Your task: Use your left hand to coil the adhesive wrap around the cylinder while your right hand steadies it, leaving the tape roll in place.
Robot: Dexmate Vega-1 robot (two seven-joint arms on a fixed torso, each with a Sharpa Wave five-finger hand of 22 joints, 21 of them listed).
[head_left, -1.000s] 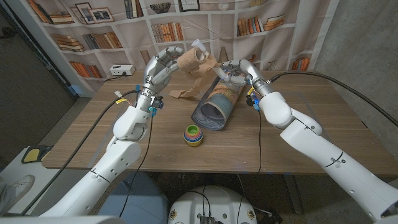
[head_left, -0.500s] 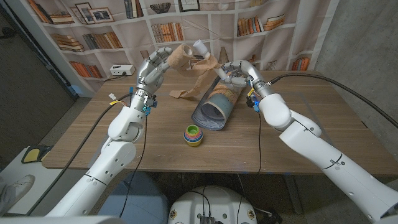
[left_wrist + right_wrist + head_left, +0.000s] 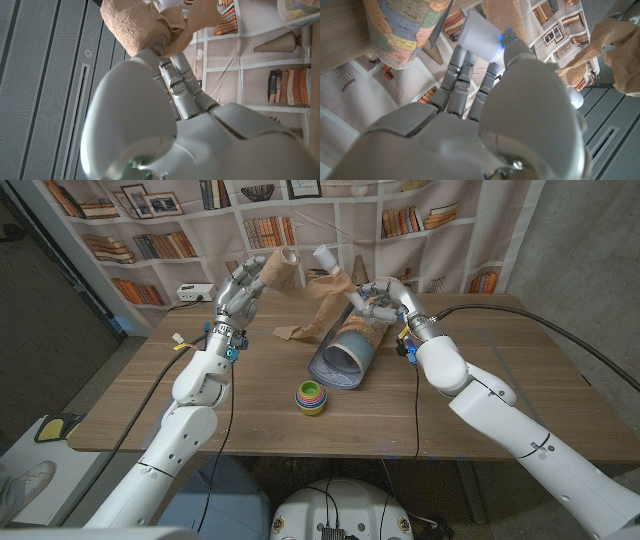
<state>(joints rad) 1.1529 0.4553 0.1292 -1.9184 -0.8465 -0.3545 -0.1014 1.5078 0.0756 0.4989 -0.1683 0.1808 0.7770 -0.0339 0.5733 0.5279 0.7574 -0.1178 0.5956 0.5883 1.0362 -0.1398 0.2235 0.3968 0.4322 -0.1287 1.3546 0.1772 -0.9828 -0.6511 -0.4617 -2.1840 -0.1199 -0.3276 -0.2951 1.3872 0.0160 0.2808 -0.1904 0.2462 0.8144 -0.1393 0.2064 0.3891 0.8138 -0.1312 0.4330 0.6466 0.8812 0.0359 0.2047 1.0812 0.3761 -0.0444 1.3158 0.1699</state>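
Left hand (image 3: 240, 292) holds the tan wrap roll (image 3: 281, 267) aloft; right hand (image 3: 382, 298) grips a white tube (image 3: 346, 350). Stacked cups (image 3: 310, 396) stand nearby on the worktop (image 3: 500, 400).

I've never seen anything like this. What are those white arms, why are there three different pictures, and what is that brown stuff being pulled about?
It is a robot standing at a wooden table, with two white arms ending in metal hands. The wide picture comes from a camera on its head, looking down. The other two come from cameras on its wrists, looking along the back of each hand, so they appear turned around.

The left hand holds up a roll of tan adhesive wrap, whose loose strip trails down to a map-printed cylinder lying on the table. The right hand holds a white tube over the cylinder's far end. A small stack of coloured cups stands in front.
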